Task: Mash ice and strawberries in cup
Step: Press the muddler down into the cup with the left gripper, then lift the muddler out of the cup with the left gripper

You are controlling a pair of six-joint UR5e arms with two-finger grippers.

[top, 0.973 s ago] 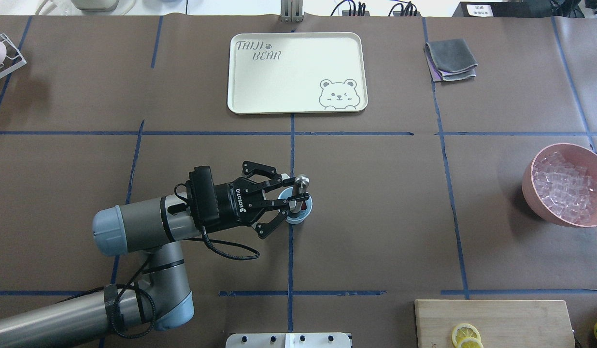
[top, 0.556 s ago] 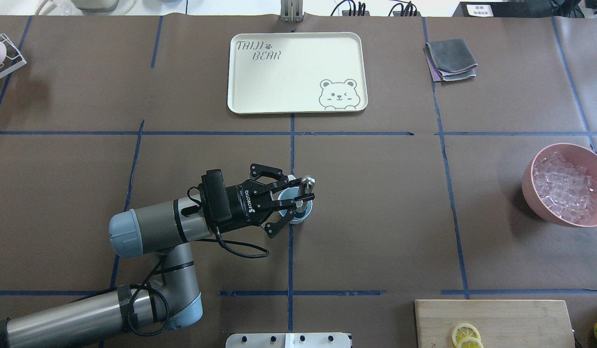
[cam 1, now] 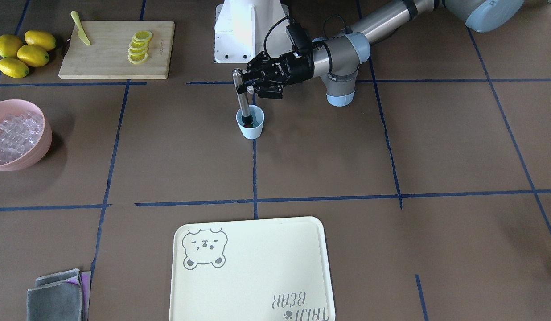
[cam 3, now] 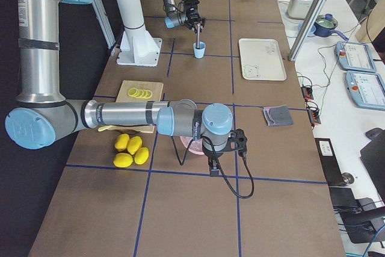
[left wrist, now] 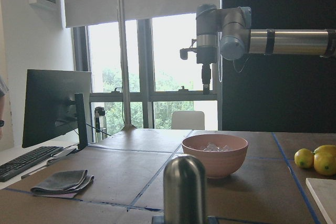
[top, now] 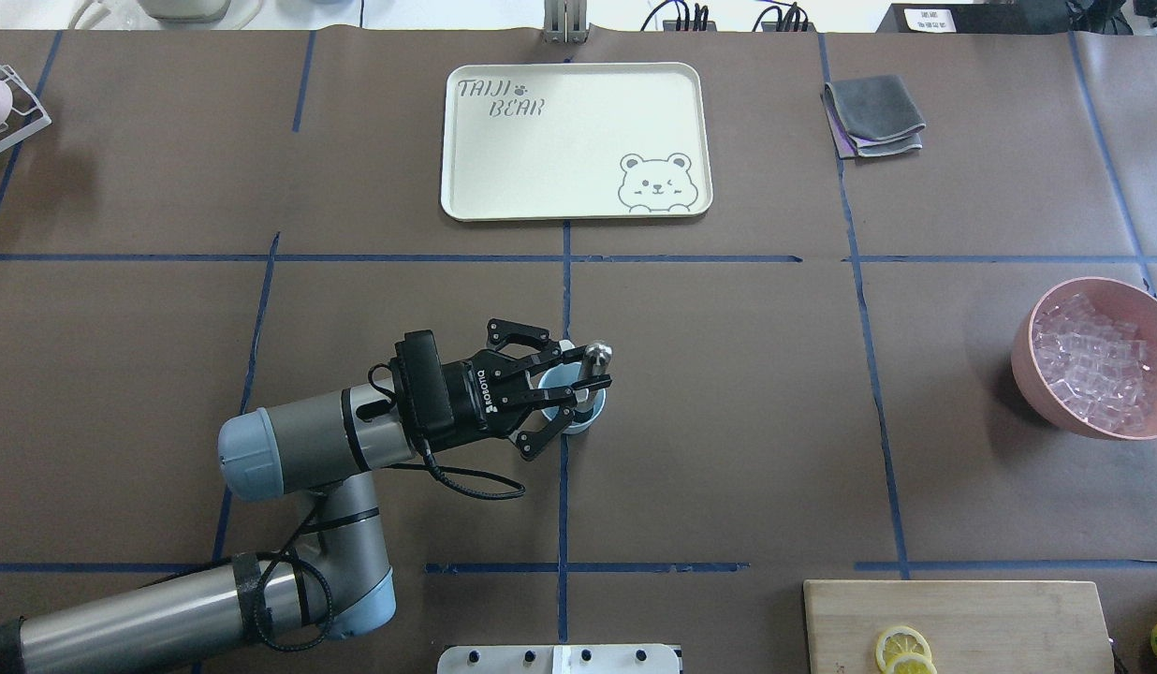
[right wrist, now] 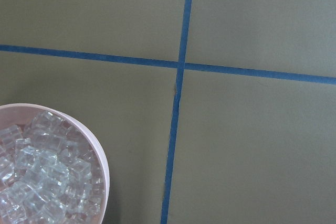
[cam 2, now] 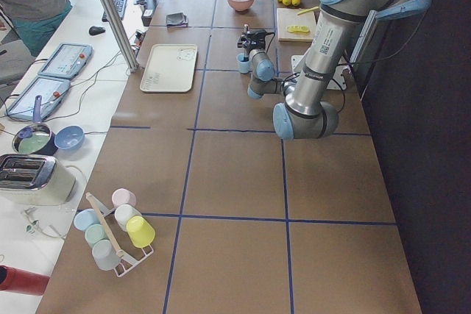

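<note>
Over the cup (cam 1: pixel 251 127), which stands upright on the table (cam 1: pixel 347 156), the left claw (cam 1: pixel 240 84) is clamped around the upper part of a metal pestle (cam 1: pixel 243 100). The pestle stands close to upright, with its dark foot down inside the cup. We judge this to be the mashing step itself. To do it well we would press straight down along the cup's axis in short strokes, with the foot kept near the middle of the cup. Nothing else steadies the cup, and it looks light. Any sideways lean on its wall could therefore slide or tip it, and lifting too high between strokes could drag the contents out. Much of what matters is hidden from us. From overhead, the claw and the pestle's rounded top cover most of the cup's mouth. From the front, the foot blocks the bottom, so we cannot make out the strawberry clearly. Nor can we say whether any ice (right wrist: pixel 42 171) lies in the cup. The ice we do see is piled in the pink bowl (top: pixel 1037 398), well apart from the cup on the robot's right. The left wrist camera catches only the pestle's top and not the cup at all. The right claw (left wrist: pixel 206 85) hangs beside that bowl, far from the cup. It is open.
</note>
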